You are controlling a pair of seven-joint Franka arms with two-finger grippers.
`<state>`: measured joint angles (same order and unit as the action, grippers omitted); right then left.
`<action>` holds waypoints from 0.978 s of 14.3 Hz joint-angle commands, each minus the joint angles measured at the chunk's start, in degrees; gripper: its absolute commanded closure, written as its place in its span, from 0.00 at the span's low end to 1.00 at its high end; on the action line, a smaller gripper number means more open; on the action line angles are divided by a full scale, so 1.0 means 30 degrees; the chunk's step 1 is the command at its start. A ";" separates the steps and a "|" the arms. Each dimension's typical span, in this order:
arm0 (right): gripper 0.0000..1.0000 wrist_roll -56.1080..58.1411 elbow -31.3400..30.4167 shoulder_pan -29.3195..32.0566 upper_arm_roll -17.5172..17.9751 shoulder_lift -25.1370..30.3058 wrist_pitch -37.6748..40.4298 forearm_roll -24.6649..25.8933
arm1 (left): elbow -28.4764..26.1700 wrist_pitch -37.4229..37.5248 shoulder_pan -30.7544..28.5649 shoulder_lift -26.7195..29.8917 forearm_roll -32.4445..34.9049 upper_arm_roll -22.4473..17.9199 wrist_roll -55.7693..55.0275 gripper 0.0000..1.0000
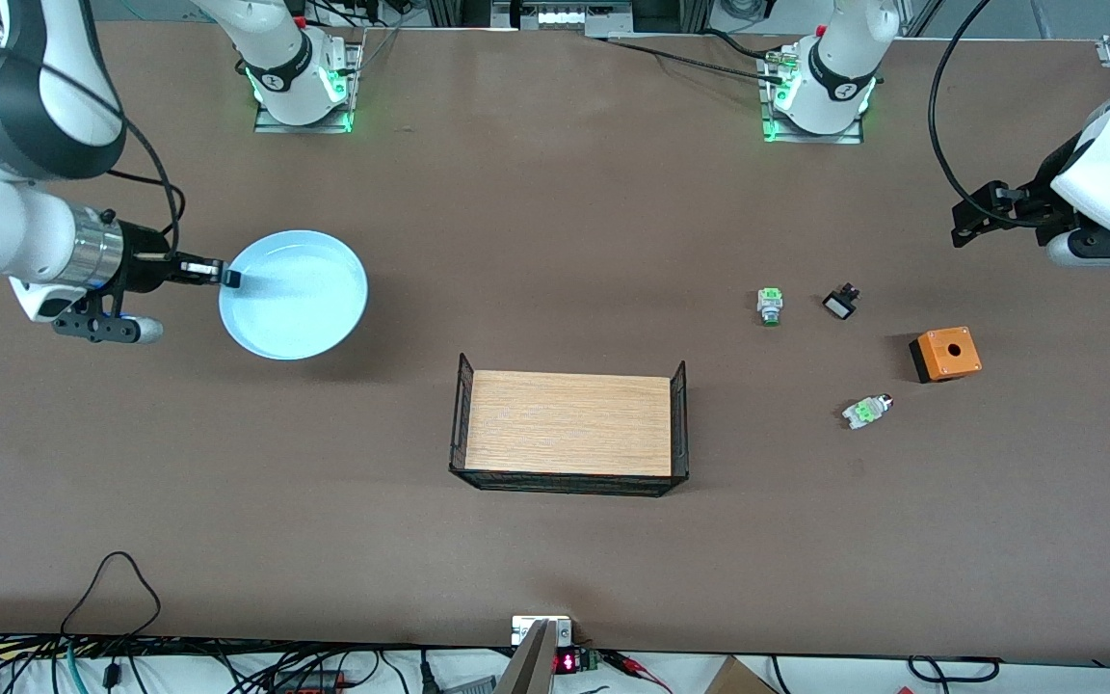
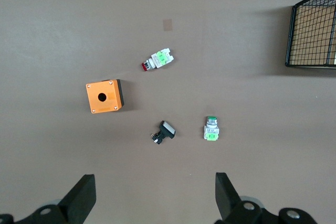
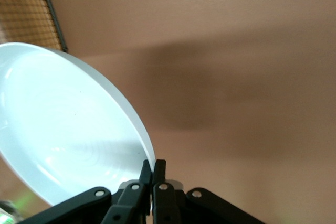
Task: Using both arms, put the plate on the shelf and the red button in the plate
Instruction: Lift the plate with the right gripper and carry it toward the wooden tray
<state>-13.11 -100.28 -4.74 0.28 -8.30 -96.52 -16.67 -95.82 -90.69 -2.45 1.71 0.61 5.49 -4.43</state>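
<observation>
The pale blue plate (image 1: pixel 295 294) is at the right arm's end of the table. My right gripper (image 1: pixel 227 278) is shut on its rim and holds it tilted above the table. In the right wrist view the fingers (image 3: pixel 153 169) pinch the plate's (image 3: pixel 63 124) edge. The red button (image 1: pixel 867 412) lies on its side at the left arm's end, nearer the front camera than the orange box. It shows its red end in the left wrist view (image 2: pixel 157 61). My left gripper (image 1: pixel 971 222) is open and empty in the air, above the table's left-arm end (image 2: pixel 153 192).
A wire basket with a wooden floor (image 1: pixel 569 424) stands mid-table; its corner shows in the left wrist view (image 2: pixel 315 30). Near the red button are an orange box with a hole (image 1: pixel 945 354), a green-ended switch (image 1: pixel 770 306) and a small black part (image 1: pixel 841 303).
</observation>
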 commanded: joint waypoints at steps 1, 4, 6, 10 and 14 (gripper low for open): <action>1.00 -0.3178 0.1052 -0.1111 0.0403 0.0042 0.0561 -0.0360 | 0.1028 0.0523 0.0055 -0.0479 0.0000 0.0074 -0.0020 0.00; 1.00 -0.7335 0.1696 -0.2486 0.0698 0.0013 0.0327 -0.0622 | 0.1559 0.0640 0.0114 -0.0864 0.0000 0.0074 0.0010 0.00; 1.00 -0.9913 0.1874 -0.3397 0.0698 -0.0016 0.0210 -0.1615 | 0.1588 0.0640 0.0114 -0.0864 0.0000 0.0074 0.0010 0.00; 1.00 -1.3289 0.2138 -0.5009 0.0698 -0.0221 -0.1077 -0.1855 | 0.1559 0.0640 0.0114 -0.0864 -0.0029 0.0074 0.0010 0.00; 1.00 -1.5983 0.2373 -0.6647 0.0698 -0.1069 -0.3414 -0.1884 | 0.1559 0.0727 0.0114 -0.0864 -0.0029 0.0074 0.0010 0.00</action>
<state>-56.49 -95.14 -21.97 2.83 -9.17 -103.75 -21.36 -93.10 -90.11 -2.26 0.08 0.61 5.63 -4.42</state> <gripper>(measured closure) 0.974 0.000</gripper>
